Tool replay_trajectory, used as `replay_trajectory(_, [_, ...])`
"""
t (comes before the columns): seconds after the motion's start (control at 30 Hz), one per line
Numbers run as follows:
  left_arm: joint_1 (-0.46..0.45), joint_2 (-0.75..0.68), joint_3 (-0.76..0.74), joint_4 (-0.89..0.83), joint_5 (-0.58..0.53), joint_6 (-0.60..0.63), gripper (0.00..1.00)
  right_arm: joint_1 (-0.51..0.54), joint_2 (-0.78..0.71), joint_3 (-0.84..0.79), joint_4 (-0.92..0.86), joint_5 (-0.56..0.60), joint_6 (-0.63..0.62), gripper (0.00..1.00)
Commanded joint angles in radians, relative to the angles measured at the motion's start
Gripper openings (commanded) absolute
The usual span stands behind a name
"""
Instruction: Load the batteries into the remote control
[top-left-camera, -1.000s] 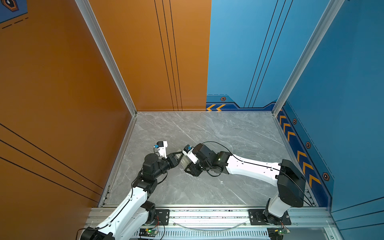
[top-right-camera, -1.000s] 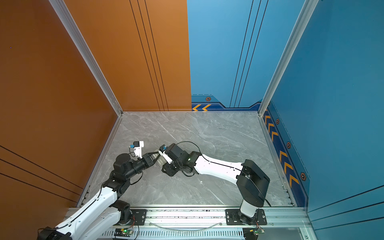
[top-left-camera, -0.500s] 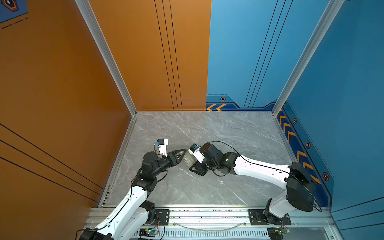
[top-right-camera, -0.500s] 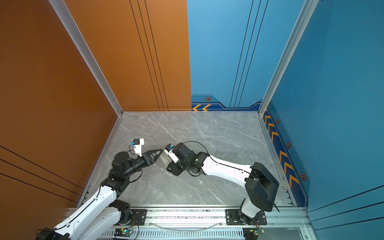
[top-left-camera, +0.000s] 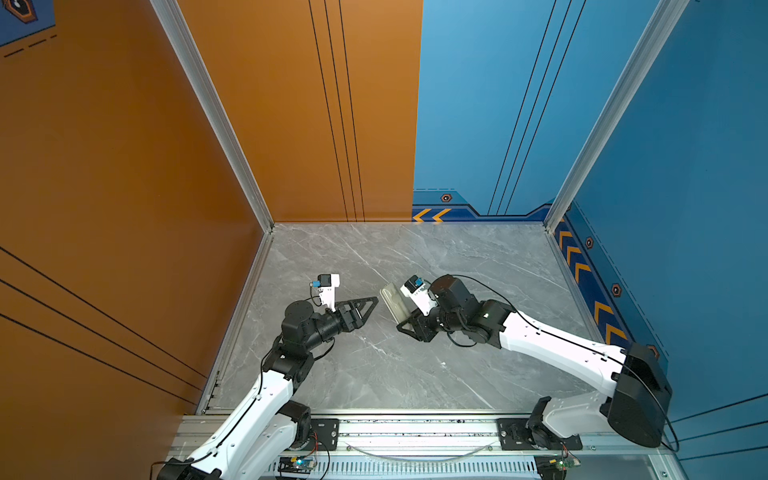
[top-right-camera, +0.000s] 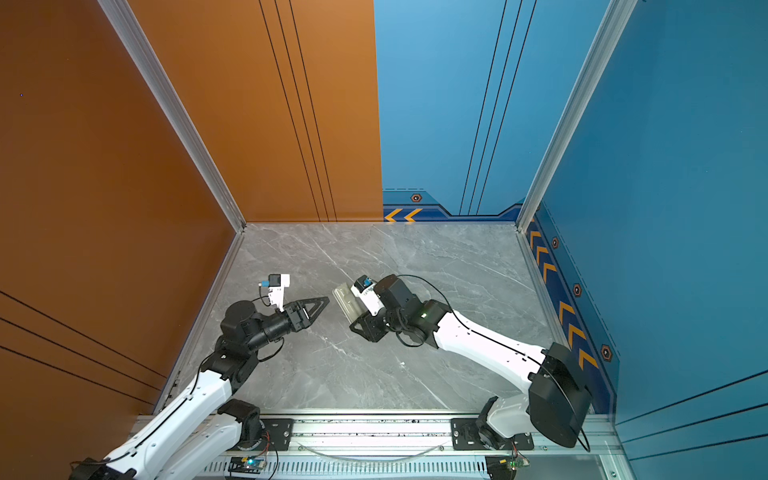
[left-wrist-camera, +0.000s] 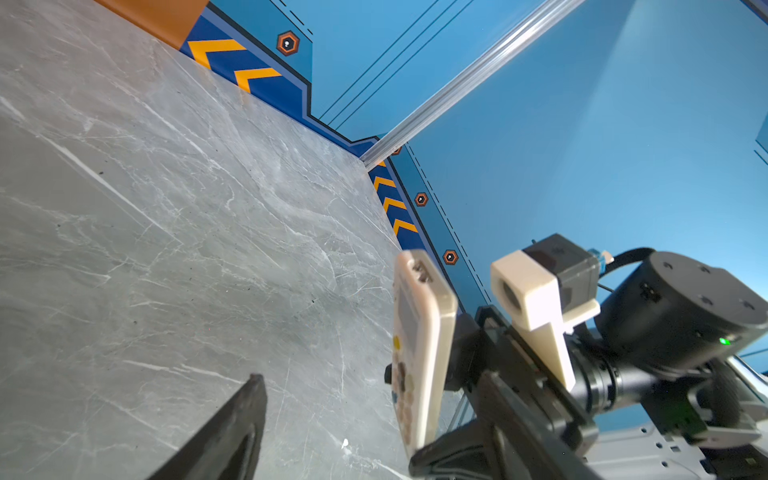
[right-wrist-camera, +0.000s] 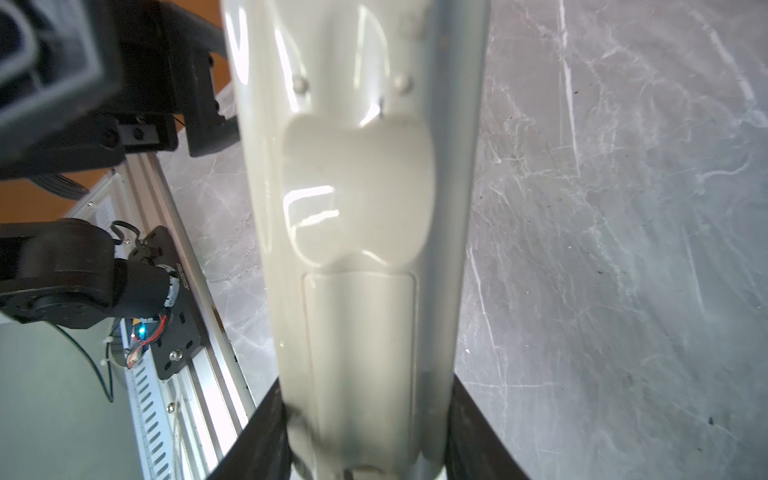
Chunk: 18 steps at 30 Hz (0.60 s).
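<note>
Two white-and-black robot arms reach over a grey marble table (top-left-camera: 374, 374). The right gripper (right-wrist-camera: 365, 386) is clamped on the remote control (top-left-camera: 394, 303). Its two black fingers (right-wrist-camera: 478, 436) press on the handset's long edges at one end, spread only as wide as the handset itself. The rest of the slim white body runs out past the fingertips, tilted up and away from that arm. In the right wrist view the remote's smooth back fills the space between the fingers. A rectangular cover panel (right-wrist-camera: 359, 340) lies flush just beyond the fingertips, and a shallow rounded dip sits farther out. In the left wrist view the remote's front faces the left gripper (top-left-camera: 374, 300). The small grey screen (left-wrist-camera: 406, 309) is at the end farthest from the right fingers, and the coloured buttons (left-wrist-camera: 401, 386) are nearer them. The left gripper holds nothing. Its tips point at the remote's front, near it but apart, with bare table showing in between. In both top views its fingers overlap into one dark wedge, so the gap between them cannot be seen there. In the left wrist view one finger (left-wrist-camera: 245, 419) sits well off to one side, so the jaws stand parted. The partner finger shows across from it, dark in front of the right gripper. Whether the remote's gripped end touches the table cannot be told.
</note>
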Motion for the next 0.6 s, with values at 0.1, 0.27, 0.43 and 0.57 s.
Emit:
replay_trajectory(0.1, [-0.077, -0.005, 0.079, 0.003, 0.075, 0.096, 0.81, -0.053, -0.11, -0.021, -0.009, -0.155, 0.008, 0.16])
replay_trajectory(0.27, [-0.181, -0.004, 0.123, 0.004, 0.088, 0.152, 0.83, -0.112, -0.164, -0.041, -0.008, -0.25, 0.009, 0.15])
replay_trajectory(0.43, [-0.255, 0.006, 0.149, 0.003, 0.089, 0.186, 0.83, -0.137, -0.209, -0.062, -0.008, -0.329, 0.011, 0.14])
replay_trajectory(0.57, [-0.281, 0.029, 0.167, 0.003, 0.084, 0.197, 0.83, -0.176, -0.236, -0.089, 0.009, -0.372, 0.018, 0.13])
